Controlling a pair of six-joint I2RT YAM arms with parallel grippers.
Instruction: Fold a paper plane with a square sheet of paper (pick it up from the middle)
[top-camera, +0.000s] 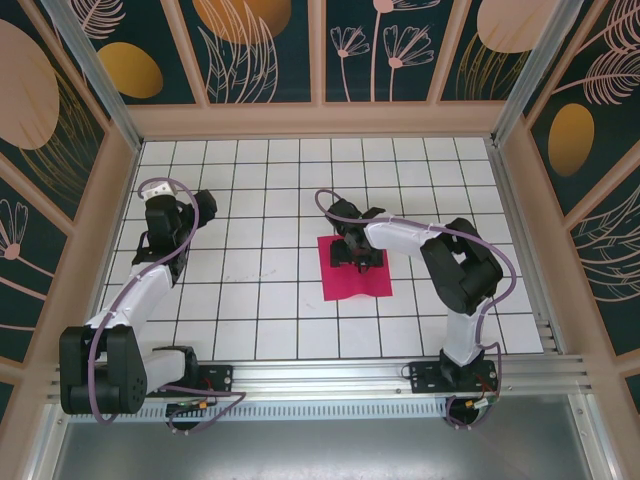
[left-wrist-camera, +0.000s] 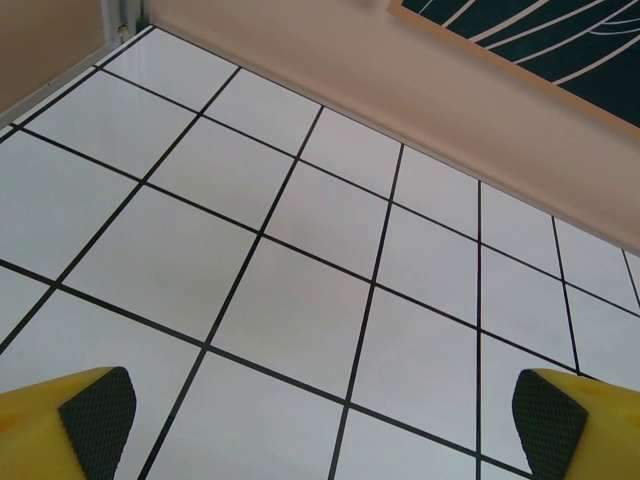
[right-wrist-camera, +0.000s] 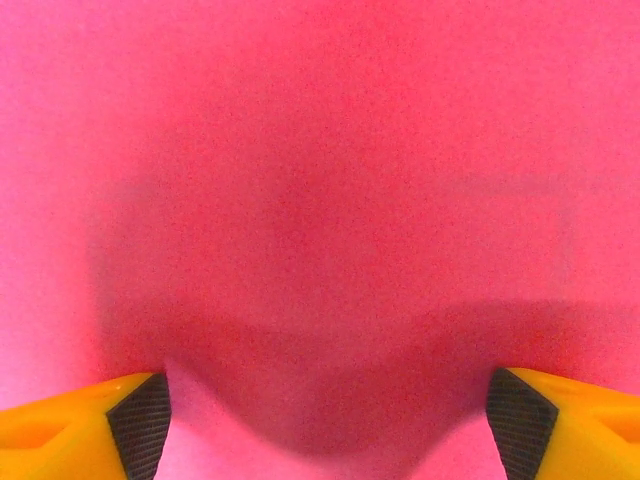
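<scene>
Pose, right arm: reaches from its base at the near right toward the table's middle, wrist bent down, right gripper low over the paper.
Pose, left arm: folded back on the left side, left gripper pointing right above bare tiles of the table, well apart from the paper.
Right gripper: jaws stand wide, pads at either edge of the wrist view with pink paper between and beneath them; nothing is clamped.
Left gripper: jaws spread fully, holding nothing.
Hard to tell: whether the right fingertips touch the sheet. The wrist view is a blur of pink with a darker shadow band. From above, the gripper covers the paper's far middle.
Paper: magenta-pink, roughly square, lying near the table's centre, slightly skewed to the grid lines.
</scene>
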